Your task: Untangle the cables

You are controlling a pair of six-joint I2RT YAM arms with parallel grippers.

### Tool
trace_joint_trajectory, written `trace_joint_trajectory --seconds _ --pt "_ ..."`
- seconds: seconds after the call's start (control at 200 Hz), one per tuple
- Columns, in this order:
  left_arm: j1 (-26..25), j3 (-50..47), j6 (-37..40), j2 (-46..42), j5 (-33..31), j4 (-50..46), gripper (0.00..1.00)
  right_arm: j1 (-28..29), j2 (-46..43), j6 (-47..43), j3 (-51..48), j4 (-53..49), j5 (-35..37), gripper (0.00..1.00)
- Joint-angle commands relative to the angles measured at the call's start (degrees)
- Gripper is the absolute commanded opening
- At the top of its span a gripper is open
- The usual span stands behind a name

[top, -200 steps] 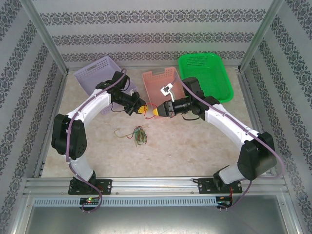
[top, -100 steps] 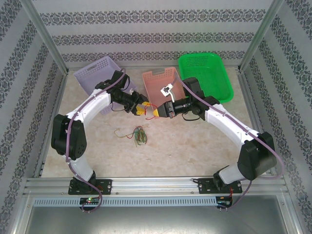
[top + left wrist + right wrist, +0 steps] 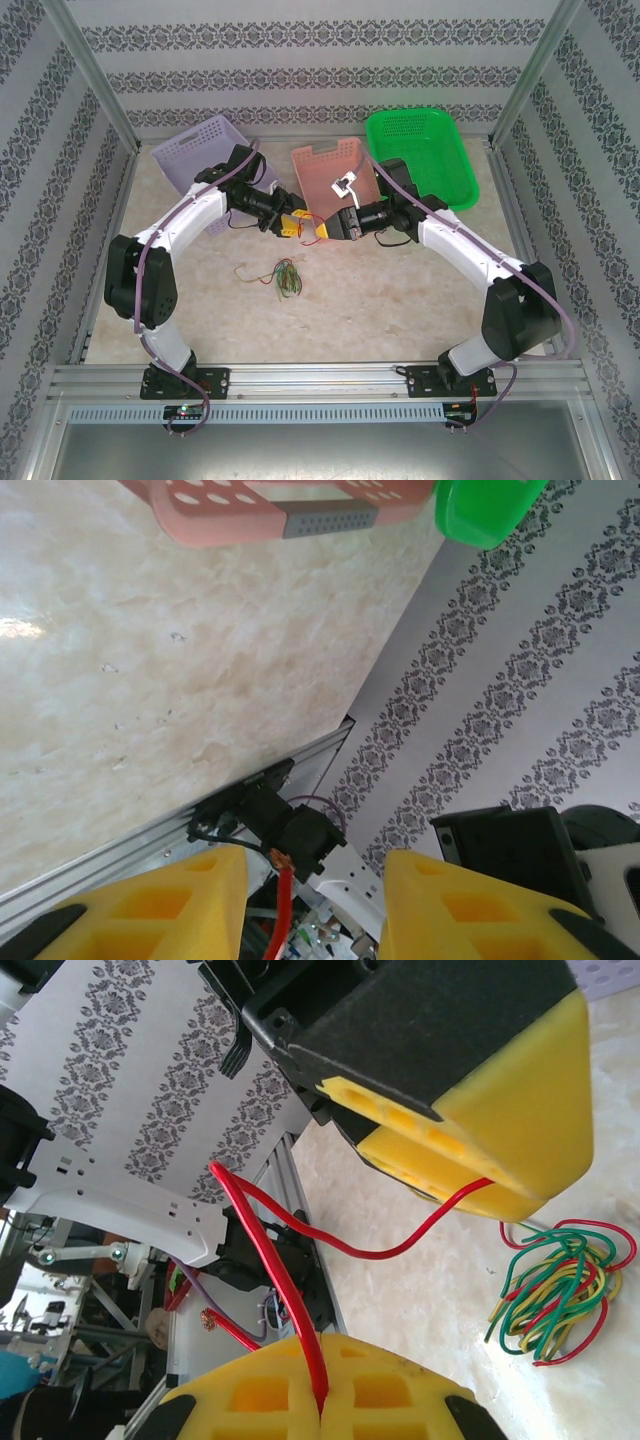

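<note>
Your right fingers [image 3: 260,1390] pinch one red wire [image 3: 290,1300] above the bench [image 3: 400,300]. Your left fingers [image 3: 190,900] stand parted around it. The cable tangle [image 3: 550,1285] lies below. Next, probably set this wire apart.

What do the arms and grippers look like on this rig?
The left arm and right arm both have white links with black joint housings, and a thick lilac cable loops along each. The left gripper and right gripper have black bodies and blocky yellow fingers moulded with rectangular pockets. No markings are readable.
</note>
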Motion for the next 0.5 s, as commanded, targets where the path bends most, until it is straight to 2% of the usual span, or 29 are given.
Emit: trace_joint_trajectory --seconds 0.0,0.33,0.445,0.495 --pt "0.1 -1.1 2.0 -2.1 2.8 -1.5 0.37 -0.7 1.0 -2.2 1.9 0.6 -3.5 0.00" --pt "0.2 -2.6 3.0 -2.5 2.1 -3.2 0.28 -2.2 1.5 -2.3 3.3 1.0 -4.3 0.00" --pt "0.1 -2.3 2.2 -2.4 1.8 -2.7 0.21 -2.1 1.7 -1.9 3.5 1.1 -4.5 0.00" --pt "0.1 -2.1 1.5 -2.5 1.3 -2.2 0.14 -2.0 1.7 -1.9 3.4 1.0 -4.5 0.00"
